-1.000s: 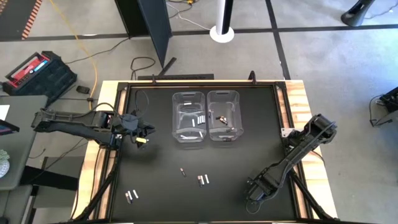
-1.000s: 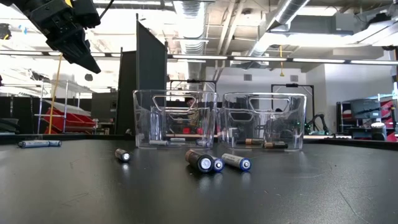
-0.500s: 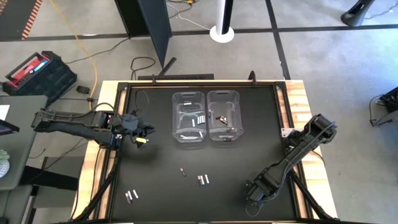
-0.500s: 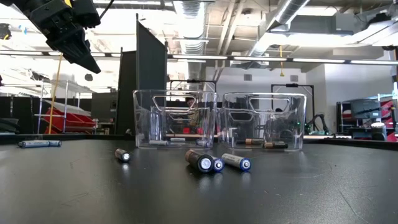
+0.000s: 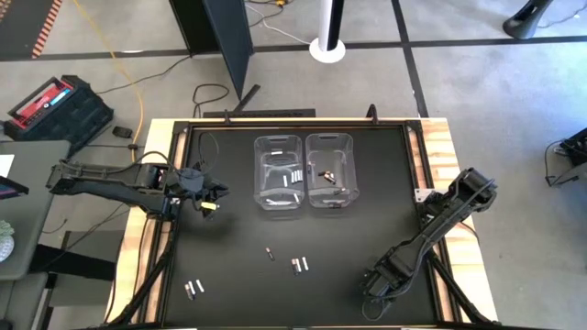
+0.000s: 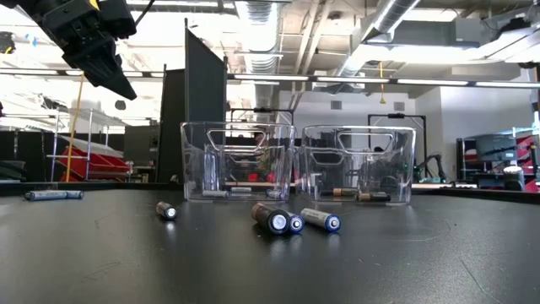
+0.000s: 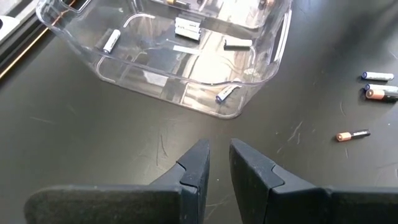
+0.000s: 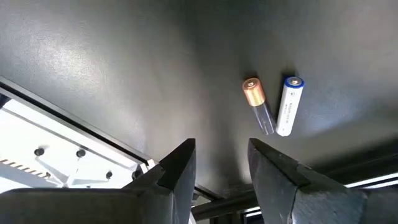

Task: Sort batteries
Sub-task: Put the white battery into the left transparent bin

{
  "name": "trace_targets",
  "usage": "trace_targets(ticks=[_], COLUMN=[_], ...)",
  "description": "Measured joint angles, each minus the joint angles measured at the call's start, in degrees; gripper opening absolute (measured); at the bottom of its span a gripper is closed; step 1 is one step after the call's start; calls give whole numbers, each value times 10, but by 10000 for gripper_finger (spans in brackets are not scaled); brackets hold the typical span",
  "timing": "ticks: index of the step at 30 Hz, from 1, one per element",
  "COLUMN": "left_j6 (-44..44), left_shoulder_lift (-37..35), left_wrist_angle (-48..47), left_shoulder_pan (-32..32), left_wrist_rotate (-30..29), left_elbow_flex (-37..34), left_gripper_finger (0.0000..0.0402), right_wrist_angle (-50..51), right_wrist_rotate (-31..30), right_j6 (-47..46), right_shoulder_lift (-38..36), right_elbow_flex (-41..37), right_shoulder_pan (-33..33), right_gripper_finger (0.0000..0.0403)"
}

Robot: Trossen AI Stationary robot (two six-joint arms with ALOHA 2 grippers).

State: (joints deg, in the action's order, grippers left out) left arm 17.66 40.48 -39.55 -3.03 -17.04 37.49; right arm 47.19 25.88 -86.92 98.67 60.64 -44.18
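Two clear bins stand side by side at the table's far middle. The left bin [image 5: 278,171] holds silvery-white batteries [image 7: 186,28]; the right bin [image 5: 329,170] holds dark ones [image 5: 326,174]. Loose batteries lie on the black table: one [image 5: 270,254], a group of three and a pair. My left gripper [image 7: 219,155] hovers above the table left of the bins, its fingers a narrow gap apart with nothing between them. My right gripper [image 8: 221,155] hangs open near the table's near right. A copper-topped battery [image 8: 258,106] and a white battery [image 8: 289,106] lie beyond its fingers.
The wooden table frame [image 5: 440,147] runs around the black top, and its pale rail [image 8: 62,143] shows close behind my right gripper. A tall dark panel [image 6: 205,101] stands beyond the table's far edge. Bare table lies between the bins and the loose batteries.
My right gripper has turned and tipped a little in place. Nothing on the table has moved.
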Motion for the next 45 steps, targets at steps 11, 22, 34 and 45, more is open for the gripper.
trace_targets(ticks=[11,22,34,45], left_j6=[12,32,32,56], left_shoulder_lift=[0,0,0,0], left_wrist_angle=[0,0,0,0], left_shoulder_pan=[0,0,0,0], left_wrist_rotate=[0,0,0,0], left_elbow_flex=[0,0,0,0], left_gripper_finger=[56,56,56,56], right_wrist_angle=[6,33,69,34], right_wrist_rotate=[-1,-4,-5,-6], right_j6=[0,0,0,13], right_shoulder_lift=[0,0,0,0], right_elbow_flex=[0,0,-15,-54], right_shoulder_pan=[0,0,12,35], right_gripper_finger=[163,163,163,163])
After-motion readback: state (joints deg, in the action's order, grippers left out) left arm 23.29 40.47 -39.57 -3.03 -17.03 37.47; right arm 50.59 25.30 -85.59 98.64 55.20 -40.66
